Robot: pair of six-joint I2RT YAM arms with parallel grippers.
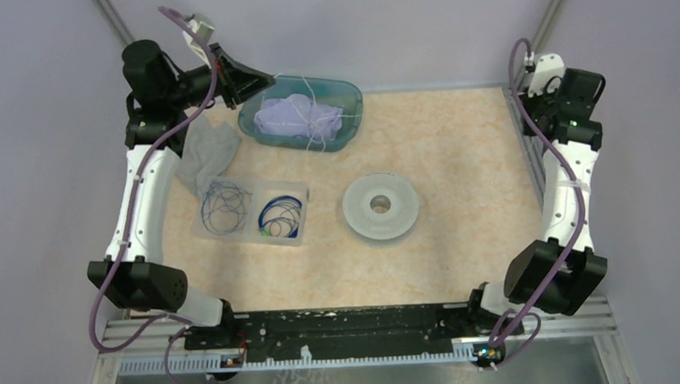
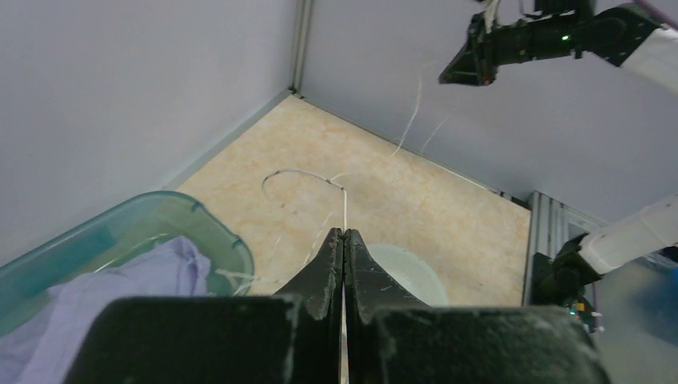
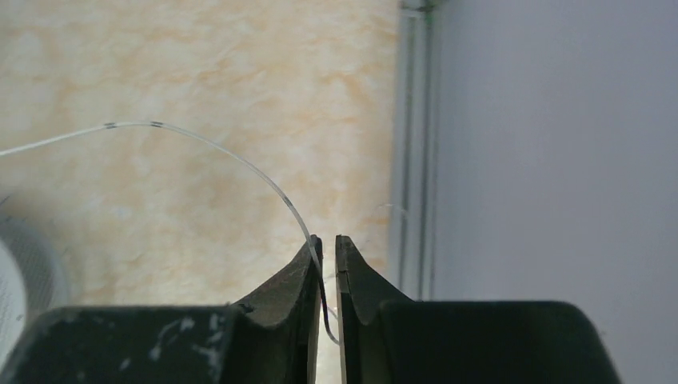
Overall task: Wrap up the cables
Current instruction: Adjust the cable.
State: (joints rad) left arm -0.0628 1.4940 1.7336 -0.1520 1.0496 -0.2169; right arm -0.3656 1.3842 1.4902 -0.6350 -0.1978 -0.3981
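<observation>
A whitish cable (image 2: 297, 171) runs from my left gripper (image 2: 344, 232) out over the table in a loose arc. The left gripper (image 1: 269, 76) is shut on it, raised above the teal bin's rim (image 1: 352, 94). More whitish strands (image 1: 314, 113) lie across the bin. The same cable (image 3: 228, 150) arcs into my right gripper (image 3: 328, 240), raised at the far right (image 2: 449, 76). Its jaws stand a narrow gap apart, and the cable end lies between them against the left finger. Blue cables (image 1: 225, 206) (image 1: 279, 214) sit coiled in a clear two-part tray.
A pale round spool (image 1: 380, 206) lies mid-table; it also shows in the left wrist view (image 2: 416, 272). A lilac cloth (image 1: 288, 116) fills the bin. A grey cloth (image 1: 205, 150) lies beside the tray. Walls close in at back and sides.
</observation>
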